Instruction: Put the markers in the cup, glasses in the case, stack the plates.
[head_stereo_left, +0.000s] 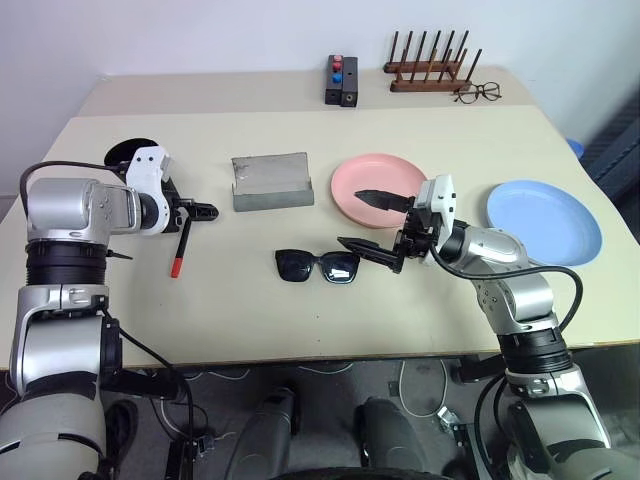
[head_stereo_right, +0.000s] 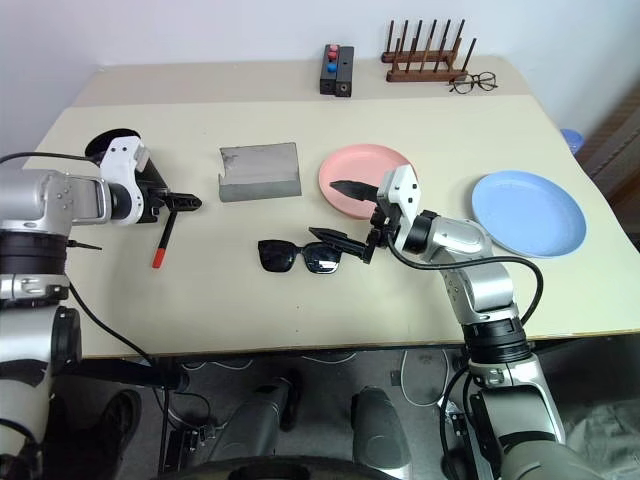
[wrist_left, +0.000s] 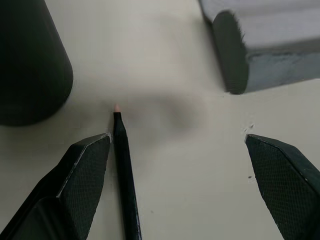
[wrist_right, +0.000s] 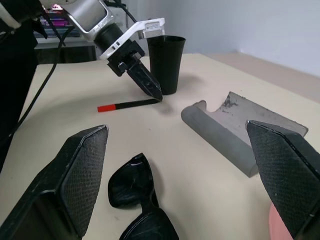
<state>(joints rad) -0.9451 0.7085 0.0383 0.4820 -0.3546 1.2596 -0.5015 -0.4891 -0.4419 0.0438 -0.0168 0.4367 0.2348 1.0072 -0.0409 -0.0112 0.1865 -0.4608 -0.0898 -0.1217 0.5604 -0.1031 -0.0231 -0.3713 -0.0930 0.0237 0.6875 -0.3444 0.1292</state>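
A black marker (head_stereo_left: 181, 243) with a red end lies on the table at the left. My left gripper (wrist_left: 177, 137) hovers open over its black end, one fingertip (wrist_left: 95, 150) close beside it. The black cup (wrist_right: 166, 62) stands upright just behind that hand. The grey case (head_stereo_left: 270, 182) lies open at centre. Black sunglasses (head_stereo_left: 318, 266) rest in front of it. My right gripper (head_stereo_left: 372, 222) is open and level, pointing left, just right of the sunglasses and holding nothing. The pink plate (head_stereo_left: 350, 180) lies behind it, and the blue plate (head_stereo_left: 545, 220) sits at the right.
At the table's far edge stand a wooden peg rack (head_stereo_left: 428, 65), thin wire-framed spectacles (head_stereo_left: 478, 93) and a black box with red and blue buttons (head_stereo_left: 341, 80). Bare tabletop runs along the near edge in front of the sunglasses.
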